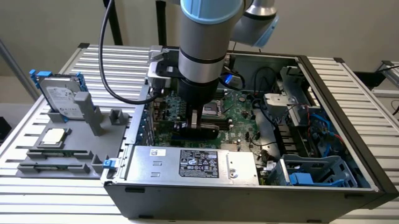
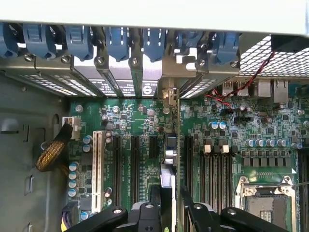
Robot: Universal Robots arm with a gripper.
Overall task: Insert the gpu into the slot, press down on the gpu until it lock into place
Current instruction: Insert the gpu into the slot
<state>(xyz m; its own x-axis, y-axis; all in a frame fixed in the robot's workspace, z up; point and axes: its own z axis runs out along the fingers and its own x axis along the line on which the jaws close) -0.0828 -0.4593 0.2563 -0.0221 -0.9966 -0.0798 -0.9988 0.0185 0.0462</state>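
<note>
Over one motherboard [image 1: 242, 134], jaws gripping one gpu [image 2: 169, 151]

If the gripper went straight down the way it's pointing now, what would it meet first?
The gripper points down into the computer case, jaws around the gpu. The card would meet the green motherboard first, probably at an expansion slot, though the gap is unclear.
</note>
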